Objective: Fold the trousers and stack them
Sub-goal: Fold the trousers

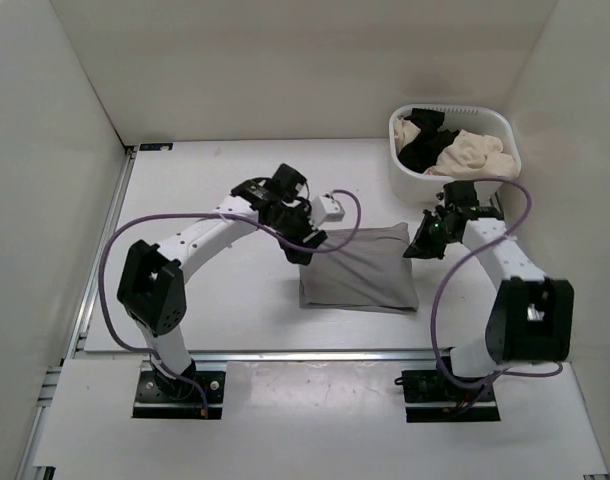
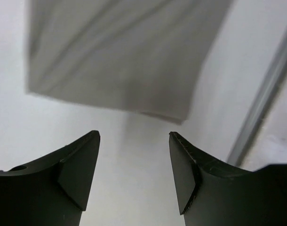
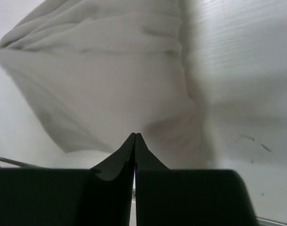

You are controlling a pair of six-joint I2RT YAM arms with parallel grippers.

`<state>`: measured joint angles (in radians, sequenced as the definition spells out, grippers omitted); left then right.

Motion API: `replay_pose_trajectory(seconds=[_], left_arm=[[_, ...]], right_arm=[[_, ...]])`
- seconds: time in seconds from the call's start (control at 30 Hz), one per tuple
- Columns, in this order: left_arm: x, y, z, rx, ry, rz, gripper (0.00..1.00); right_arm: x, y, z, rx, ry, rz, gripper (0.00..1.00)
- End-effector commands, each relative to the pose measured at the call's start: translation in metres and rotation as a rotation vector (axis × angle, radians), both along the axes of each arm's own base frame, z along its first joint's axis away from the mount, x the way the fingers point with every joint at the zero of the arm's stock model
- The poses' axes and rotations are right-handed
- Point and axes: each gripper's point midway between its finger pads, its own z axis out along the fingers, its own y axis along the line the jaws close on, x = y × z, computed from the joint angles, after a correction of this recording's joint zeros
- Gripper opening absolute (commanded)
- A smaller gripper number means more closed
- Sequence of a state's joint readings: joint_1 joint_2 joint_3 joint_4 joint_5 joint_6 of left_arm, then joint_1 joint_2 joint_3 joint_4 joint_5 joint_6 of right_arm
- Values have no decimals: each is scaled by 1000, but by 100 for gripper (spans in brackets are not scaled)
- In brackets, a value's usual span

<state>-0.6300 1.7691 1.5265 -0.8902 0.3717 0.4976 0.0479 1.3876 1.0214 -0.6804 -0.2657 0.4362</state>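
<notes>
Grey trousers (image 1: 360, 268): folded rectangle, flat on the table (image 1: 215, 180). Left gripper (image 2: 134, 141) spread, empty, at one corner; right gripper (image 3: 135, 137) pressed together, empty (cloth just ahead). Folding seems done; stacking calls for a two-sided grasp.

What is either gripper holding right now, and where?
Nothing. The left gripper stands open and empty, the right gripper is shut on nothing; the folded trousers lie free.
</notes>
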Motion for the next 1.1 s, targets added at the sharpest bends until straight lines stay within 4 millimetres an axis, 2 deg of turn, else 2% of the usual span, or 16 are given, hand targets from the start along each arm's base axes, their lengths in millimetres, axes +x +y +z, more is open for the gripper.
replay_pose_trajectory(seconds=[0.0, 0.03, 0.07, 0.13, 0.2, 0.23, 0.27, 0.33, 0.37, 0.43, 0.5, 0.57, 0.67, 0.77, 0.93, 1.07], left_arm=[[-52, -20, -26, -21, 169, -107, 72], [-65, -24, -32, -32, 223, -123, 72], [-67, -26, -37, -38, 243, -117, 72], [-68, -32, -51, -39, 266, -111, 72], [-74, -30, -75, 17, 277, -115, 71], [-69, -27, -84, 43, 259, -102, 69], [-72, -21, -96, 71, 268, -94, 69], [-74, -12, -111, 119, 276, -80, 66], [-77, -3, -123, 155, 281, -69, 64], [-82, 6, -131, 190, 291, -61, 63], [-90, 18, -140, 225, 307, -65, 62], [-89, 17, -135, 209, 284, -74, 62], [-90, 25, -138, 238, 270, -74, 59], [-92, 31, -140, 253, 263, -83, 57], [-94, 38, -146, 279, 251, -95, 57], [-91, 36, -144, 273, 243, -94, 57]], right_arm=[[29, 11, -11, 50, -19, -35, 0], [31, 12, -12, 60, -19, -53, 0], [34, 16, -13, 64, -25, -50, 0], [43, 10, -19, 37, -47, -81, 0], [54, 10, -27, 32, -59, -94, 0], [59, 10, -27, 33, -65, -94, 0], [61, 8, -38, 20, -44, -101, 0], [67, 5, -45, 0, -30, -121, 0], [67, 2, -55, -19, -4, -130, 0], [71, -8, -65, -51, 13, -156, 0], [75, -7, -69, -52, 18, -156, 0], [78, -9, -76, -66, 33, -162, 0], [86, -15, -74, -96, 14, -180, 0], [100, -18, -60, -109, -26, -192, 0], [109, -17, -46, -104, -59, -194, 0], [108, -18, -45, -112, -44, -184, 0]])
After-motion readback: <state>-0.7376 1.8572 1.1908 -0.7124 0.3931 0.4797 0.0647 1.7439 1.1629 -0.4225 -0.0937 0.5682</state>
